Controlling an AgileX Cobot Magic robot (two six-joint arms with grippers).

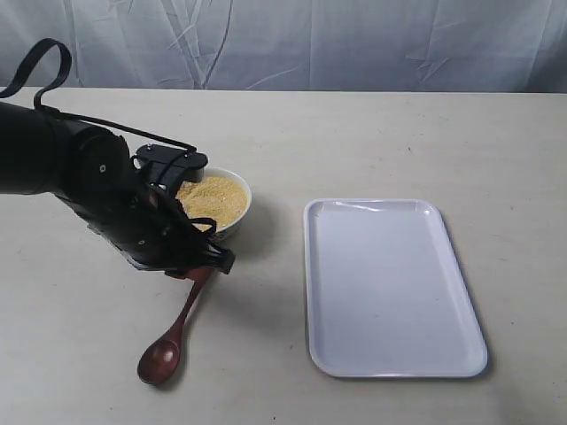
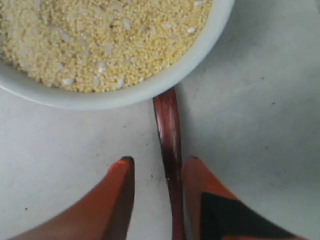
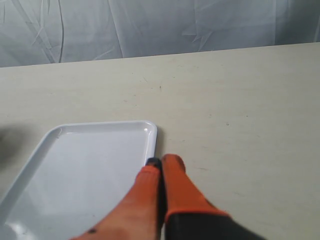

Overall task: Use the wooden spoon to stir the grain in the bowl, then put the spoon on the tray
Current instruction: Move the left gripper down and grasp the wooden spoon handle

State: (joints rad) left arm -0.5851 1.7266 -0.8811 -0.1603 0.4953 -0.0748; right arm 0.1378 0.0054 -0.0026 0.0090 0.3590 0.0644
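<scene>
From the exterior view the left arm (image 1: 80,168) leans low over the table (image 1: 399,133) in front of the bowl (image 1: 232,193), and its bulk hides the fingertips. The wooden spoon (image 1: 174,338) lies flat on the table, its oval end nearest the camera and its handle running up under the arm toward the bowl. The left wrist view supplies what is hidden there: the left gripper (image 2: 160,160) is parted, with one orange finger on each side of the slim handle. One finger is just beside the handle and the other stands apart from it, so the handle is not clamped. The handle's end reaches the bowl's outer wall under the rim, and the grain (image 2: 100,40) fills the bowl nearly to the top. The tray (image 1: 385,283) sits bare, well apart to the right of the bowl. Only the right wrist view shows the right gripper (image 3: 161,161). Its fingers are pressed together on nothing, near one corner of the tray.
</scene>
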